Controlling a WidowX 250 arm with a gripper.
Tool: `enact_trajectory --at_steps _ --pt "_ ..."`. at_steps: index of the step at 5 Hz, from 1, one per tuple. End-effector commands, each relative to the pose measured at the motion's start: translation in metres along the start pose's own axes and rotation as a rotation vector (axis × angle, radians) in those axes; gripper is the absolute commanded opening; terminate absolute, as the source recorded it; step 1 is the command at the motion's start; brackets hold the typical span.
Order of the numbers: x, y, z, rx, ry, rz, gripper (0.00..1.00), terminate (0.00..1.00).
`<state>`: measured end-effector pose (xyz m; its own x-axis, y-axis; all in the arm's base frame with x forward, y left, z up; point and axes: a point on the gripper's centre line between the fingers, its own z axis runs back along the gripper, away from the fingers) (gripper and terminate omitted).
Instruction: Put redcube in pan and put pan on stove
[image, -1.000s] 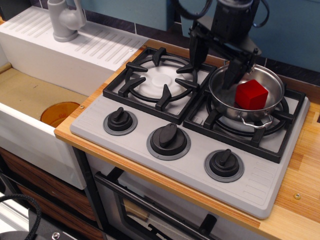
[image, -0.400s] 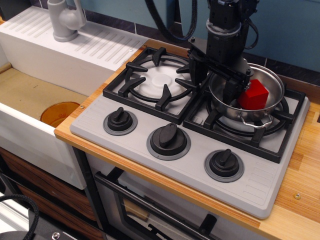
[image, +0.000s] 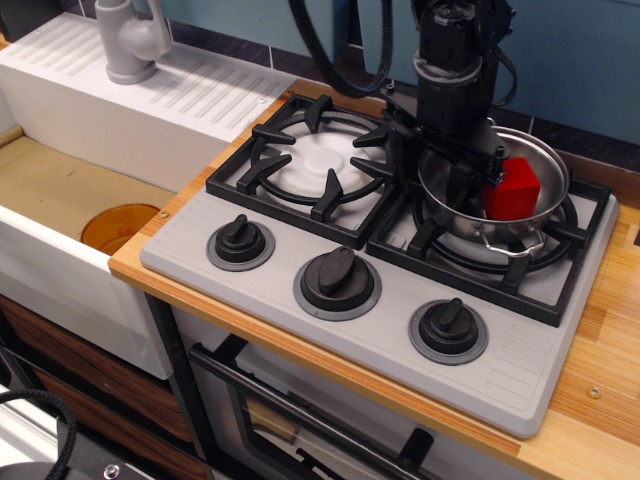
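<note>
The pan, a small shiny steel pot with loop handles, sits on the right burner of the grey stove. The redcube lies inside it, towards the right. My gripper hangs over the pan's left rim. Its jaws are apart and straddle the rim: one finger is outside the pan and the other finger is inside, just left of the cube. The pan's left wall is partly hidden behind the fingers.
The left burner with its black grate is bare. Three black knobs line the stove's front. A white sink unit with a faucet stands to the left. A wooden counter surrounds the stove.
My gripper has come down and turned more upright, so its fingers now straddle the pan's left rim. The redcube has shifted slightly right inside the pan. The pan has not moved.
</note>
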<state>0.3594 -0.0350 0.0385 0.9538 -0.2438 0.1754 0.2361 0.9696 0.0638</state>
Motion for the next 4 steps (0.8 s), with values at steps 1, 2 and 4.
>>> enact_trajectory --at_steps 1,2,4 --pt "0.004 -0.003 0.005 0.004 0.006 0.008 0.0 0.0" --pt "0.003 -0.006 0.01 0.007 0.017 0.015 0.0 0.0" --pt "-0.001 -0.016 0.038 0.051 0.041 0.044 0.0 0.0"
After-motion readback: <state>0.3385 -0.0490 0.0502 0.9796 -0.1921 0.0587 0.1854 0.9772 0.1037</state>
